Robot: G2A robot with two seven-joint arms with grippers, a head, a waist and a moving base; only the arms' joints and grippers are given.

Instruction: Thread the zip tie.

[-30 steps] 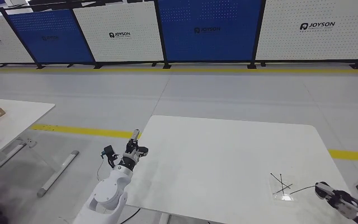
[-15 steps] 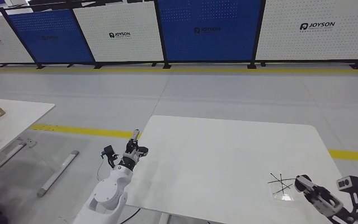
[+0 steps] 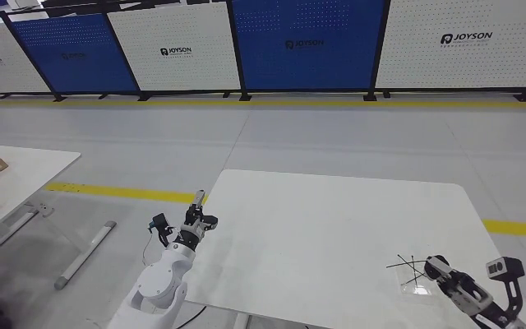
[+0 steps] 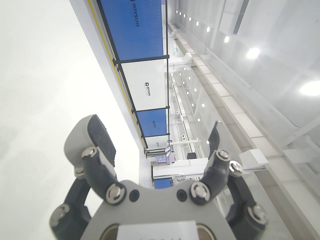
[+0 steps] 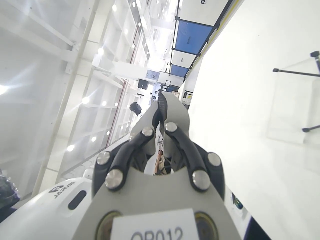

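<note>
Several thin black zip ties (image 3: 408, 266) lie crossed on a clear flat tray (image 3: 417, 285) near the table's front right corner. In the right wrist view two of the zip ties (image 5: 295, 72) rest across the clear tray (image 5: 287, 116). My right gripper (image 3: 433, 265) sits at the right end of the ties, well above the table. Its fingers are shut, and a black tie is held between the right gripper (image 5: 161, 98) pads. My left gripper (image 3: 197, 202) stays at the table's left edge, far from the ties. The left gripper (image 4: 160, 136) stands open with nothing in it.
The white table (image 3: 329, 230) carries nothing besides the tray and ties. Beyond it lie a grey floor with yellow lines and blue and white pegboard panels (image 3: 304, 45). A second white table (image 3: 25, 169) stands off to the left.
My right arm has come in from the table's right edge toward the left, up to the ties. The held tie has shifted a little to the left. The left arm has kept still.
</note>
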